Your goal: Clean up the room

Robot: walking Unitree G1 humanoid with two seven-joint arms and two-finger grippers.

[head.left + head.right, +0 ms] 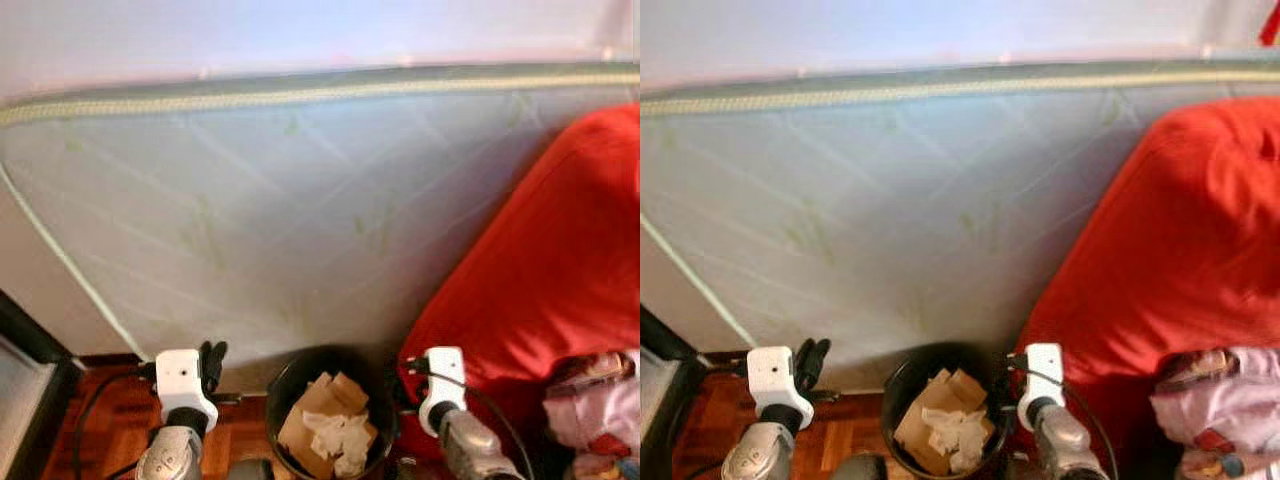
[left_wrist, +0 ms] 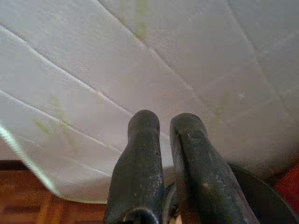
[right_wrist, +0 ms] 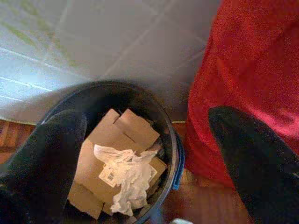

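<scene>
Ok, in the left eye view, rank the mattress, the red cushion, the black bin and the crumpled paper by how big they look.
Largest to smallest as they look:
1. mattress
2. red cushion
3. black bin, partly cut off by the frame edge
4. crumpled paper, lying in the bin on cardboard

The wooden floor [image 1: 105, 425] carries 1 black bin [image 1: 290, 378] holding cardboard pieces [image 3: 133, 130] and crumpled white paper [image 3: 124, 179]. A pale quilted mattress [image 1: 280, 220] stands on edge behind the bin, with a red cushion [image 1: 560, 290] leaning just beside it.
</scene>
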